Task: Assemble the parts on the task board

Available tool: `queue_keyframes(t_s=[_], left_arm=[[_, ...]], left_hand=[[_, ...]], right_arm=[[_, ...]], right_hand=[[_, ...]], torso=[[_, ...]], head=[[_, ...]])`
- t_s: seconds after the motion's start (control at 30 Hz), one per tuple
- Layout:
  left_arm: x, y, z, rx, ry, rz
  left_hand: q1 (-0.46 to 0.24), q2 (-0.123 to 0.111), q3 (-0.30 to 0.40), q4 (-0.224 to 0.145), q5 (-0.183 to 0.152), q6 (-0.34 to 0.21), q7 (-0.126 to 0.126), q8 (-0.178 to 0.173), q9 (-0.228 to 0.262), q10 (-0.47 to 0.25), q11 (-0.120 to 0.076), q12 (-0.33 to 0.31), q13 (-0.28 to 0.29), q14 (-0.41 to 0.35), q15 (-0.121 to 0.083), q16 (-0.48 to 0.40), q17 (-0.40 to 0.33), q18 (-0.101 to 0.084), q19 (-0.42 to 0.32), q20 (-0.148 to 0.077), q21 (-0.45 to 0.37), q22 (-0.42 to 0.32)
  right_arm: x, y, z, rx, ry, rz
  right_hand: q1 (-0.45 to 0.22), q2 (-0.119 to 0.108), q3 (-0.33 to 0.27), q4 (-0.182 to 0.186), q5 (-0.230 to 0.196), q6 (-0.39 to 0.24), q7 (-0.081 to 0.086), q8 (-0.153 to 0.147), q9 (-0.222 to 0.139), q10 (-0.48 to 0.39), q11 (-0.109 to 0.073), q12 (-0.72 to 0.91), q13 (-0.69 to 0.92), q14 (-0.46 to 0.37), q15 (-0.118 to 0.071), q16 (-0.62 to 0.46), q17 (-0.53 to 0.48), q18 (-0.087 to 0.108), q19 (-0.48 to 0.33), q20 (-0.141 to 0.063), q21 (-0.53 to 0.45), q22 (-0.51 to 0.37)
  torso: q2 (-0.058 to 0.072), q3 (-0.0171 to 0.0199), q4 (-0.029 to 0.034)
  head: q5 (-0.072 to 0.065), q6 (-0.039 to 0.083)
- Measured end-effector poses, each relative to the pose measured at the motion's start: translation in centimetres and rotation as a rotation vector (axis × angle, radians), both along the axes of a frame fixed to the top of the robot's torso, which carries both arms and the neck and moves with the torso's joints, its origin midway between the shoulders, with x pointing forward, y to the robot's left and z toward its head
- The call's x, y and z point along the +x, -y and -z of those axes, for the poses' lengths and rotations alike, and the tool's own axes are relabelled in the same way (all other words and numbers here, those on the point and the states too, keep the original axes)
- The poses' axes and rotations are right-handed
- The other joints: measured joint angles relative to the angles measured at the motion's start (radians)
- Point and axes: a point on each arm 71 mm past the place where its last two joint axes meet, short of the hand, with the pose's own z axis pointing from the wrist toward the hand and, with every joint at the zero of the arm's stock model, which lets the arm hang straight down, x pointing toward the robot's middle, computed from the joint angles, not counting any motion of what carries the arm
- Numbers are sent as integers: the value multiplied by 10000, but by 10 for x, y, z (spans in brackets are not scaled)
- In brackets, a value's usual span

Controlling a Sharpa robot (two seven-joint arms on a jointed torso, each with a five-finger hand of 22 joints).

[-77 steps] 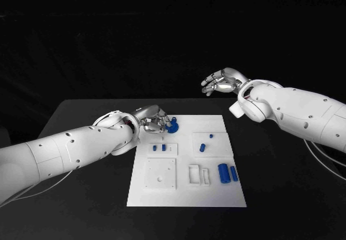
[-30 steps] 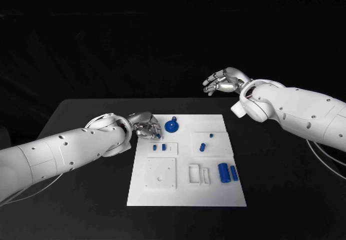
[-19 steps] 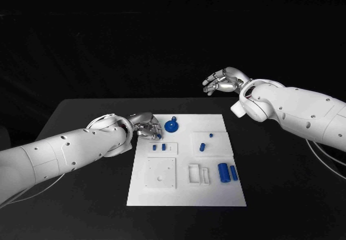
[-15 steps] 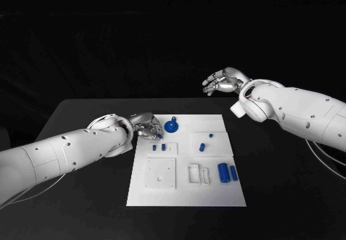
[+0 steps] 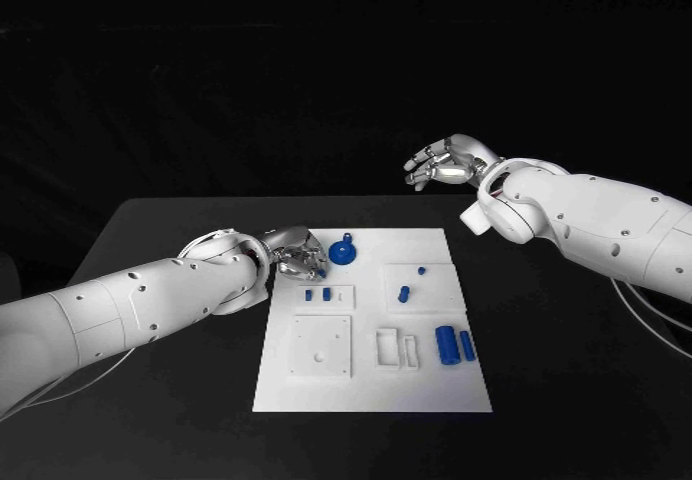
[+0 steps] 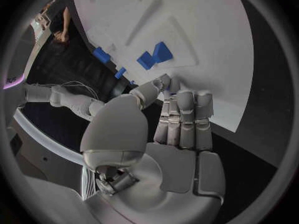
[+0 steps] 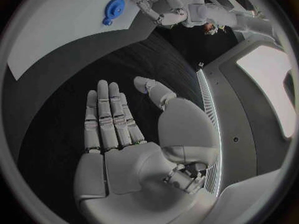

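On the black surface (image 5: 173,400) lies the white task board (image 5: 372,385). The left hand (image 5: 297,254) has let go of the round blue part (image 5: 343,251) and withdrawn beside it, fingers curled around a small blue piece. The right hand (image 5: 444,162) hovers behind, fingers apart. Placement looks done.

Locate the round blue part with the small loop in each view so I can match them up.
Head view: the round blue part lies near the task board's far edge, just beside the left hand.
Left wrist view: I cannot make it out here.
Right wrist view: the same part lies on the white board, near the left hand.
Shared landmark: the left hand next to the part.
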Motion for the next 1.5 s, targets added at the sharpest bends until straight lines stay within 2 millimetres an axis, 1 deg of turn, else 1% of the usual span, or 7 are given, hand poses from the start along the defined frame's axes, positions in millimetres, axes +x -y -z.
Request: queue_keyframes(t_s=[0.67, 0.73, 0.8, 0.93, 1.17, 1.37, 1.5], left_arm=[[-2, 4, 1, 711, 455, 424], [-2, 3, 1, 689, 462, 421], [-2, 2, 2, 653, 447, 411], [-3, -1, 5, 605, 377, 332], [-2, -5, 5, 445, 236, 193], [-1, -11, 5, 358, 158, 24], [-1, -15, 5, 308, 110, -80]], left_hand=[[24, 22, 57, -58, -17, -4, 4, 24, -4, 67, -1, -69, 0, 0, 0, 36, -2, 14, 0, 2, 0, -3], [24, 21, 57, -58, -17, -155, 155, -47, -27, 53, 13, -160, 2, -26, 26, 36, -25, 16, -4, -1, 0, -3], [57, -81, 83, -83, -18, -530, 436, -350, -158, -43, 109, -295, -18, -95, 94, 36, -43, 5, -45, -6, 0, -3], [-27, -441, 43, -42, -167, -1124, 574, -637, -314, -175, 164, -391, -10, -161, 160, 35, -60, -9, -81, -6, 0, -4], [-100, -734, -45, 47, -171, -1783, 417, -928, -485, -259, 190, -584, -14, -198, 196, 35, -98, -3, -82, -6, 0, -4], [-68, -784, -81, 83, -171, -2161, 360, -1044, -564, -277, 199, -622, -14, -234, 232, 34, -116, -1, -123, -33, 0, -5], [-18, -835, -81, 83, -171, -2209, 384, -1044, -576, -281, 196, -695, -11, -234, 232, 34, -126, -1, -134, -24, 0, -5]], right_arm=[[0, 1, 0, -4, 0, 15], [0, 2, 0, -7, 0, 29], [0, 3, 0, -11, 0, 48], [0, 3, 0, -14, 0, 62], [1, 4, 0, -21, -8, 89], [1, 6, 1, -50, -64, 137], [0, 8, 9, -67, -228, 130]], right_hand=[[0, 0, 0, 0, 0, 0, 0, 0, -8, 0, 0, 0, 0, 0, 0, 0, 0, 1, 0, 0, 0, 8], [0, 0, 0, 0, 0, 0, 0, 0, -8, 0, 0, 0, 0, 0, 0, 0, -1, 0, 0, 0, 0, 7], [0, 0, 0, 0, 0, 0, 0, 0, -8, 0, 0, 0, 0, 0, 0, 0, 0, 0, 0, 0, 0, 7], [0, 0, 0, 0, 0, 0, 0, 0, -7, 0, 0, 0, -2, -32, 31, 0, 0, 0, 0, 0, -40, 16], [0, 0, 0, 0, 0, -23, -23, 0, -30, -74, 74, -42, -28, -63, 62, -40, -1, 0, -39, 39, -98, 23], [0, 0, 0, 0, 0, -105, -37, 0, -53, -180, 180, -88, -68, -201, 126, -105, -11, 1, -181, 72, -158, 55], [0, 0, 0, 0, 0, -106, -37, 0, -64, -216, 216, -88, -81, -239, 164, -146, -23, 1, -203, 52, -158, 66]], torso=[[-2, -12, 11], [-4, -13, 11], [-4, -12, 11], [-5, -18, 10], [-4, -19, 10], [-4, -19, 6], [-2, -19, 6]], head=[[-12, -30], [-12, -30], [-12, -36], [-16, -35], [-21, -7], [-21, 12], [-4, 20]])
